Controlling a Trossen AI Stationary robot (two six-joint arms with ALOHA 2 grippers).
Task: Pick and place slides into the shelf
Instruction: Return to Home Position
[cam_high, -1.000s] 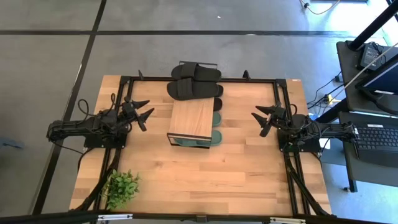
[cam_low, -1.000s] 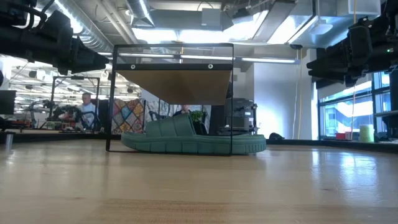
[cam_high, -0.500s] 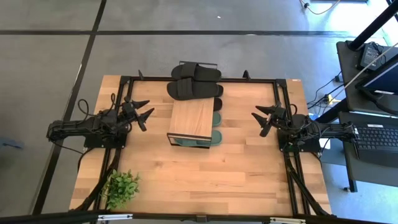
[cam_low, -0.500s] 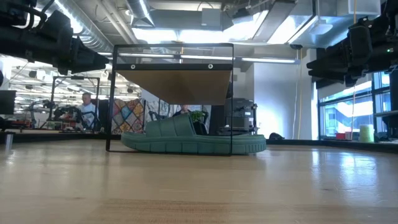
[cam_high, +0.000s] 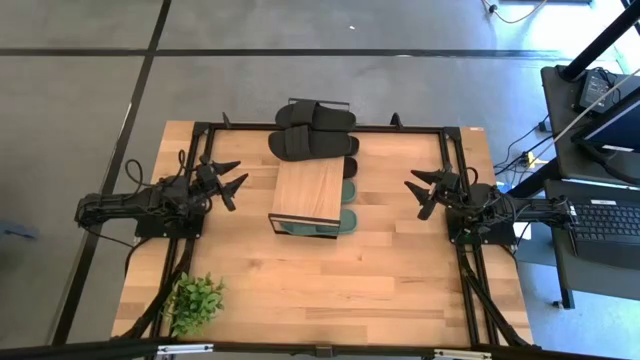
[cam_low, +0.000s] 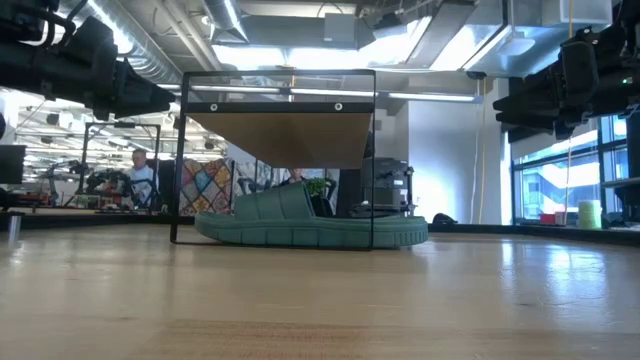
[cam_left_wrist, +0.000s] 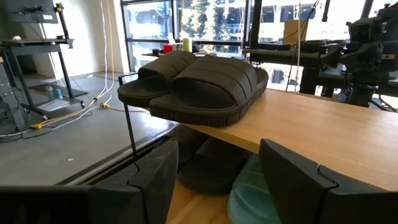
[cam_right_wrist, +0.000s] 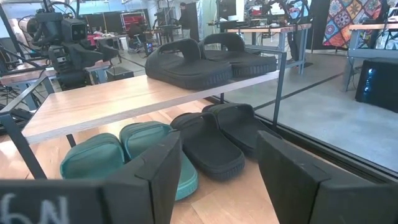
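The shelf (cam_high: 310, 190), a wooden plank top on a thin black frame, stands at the table's middle. A pair of black slides (cam_high: 313, 130) lies on the far end of its top (cam_left_wrist: 292, 118). Under the plank, a second black pair (cam_right_wrist: 217, 140) and a dark green pair (cam_right_wrist: 124, 155) rest soles down on the table. One green slide (cam_low: 310, 222) fills the frame's near end. My left gripper (cam_high: 240, 178) stands open to the left of the shelf, pointing at it. My right gripper (cam_high: 412, 190) stands open to the shelf's right. Both are empty.
A small green potted plant (cam_high: 195, 300) stands at the table's near left corner. A black frame (cam_high: 400, 128) runs along the table's far edge and sides. The near half of the wooden table (cam_high: 340, 290) is bare. A desk with a keyboard (cam_high: 605, 220) stands past the right edge.
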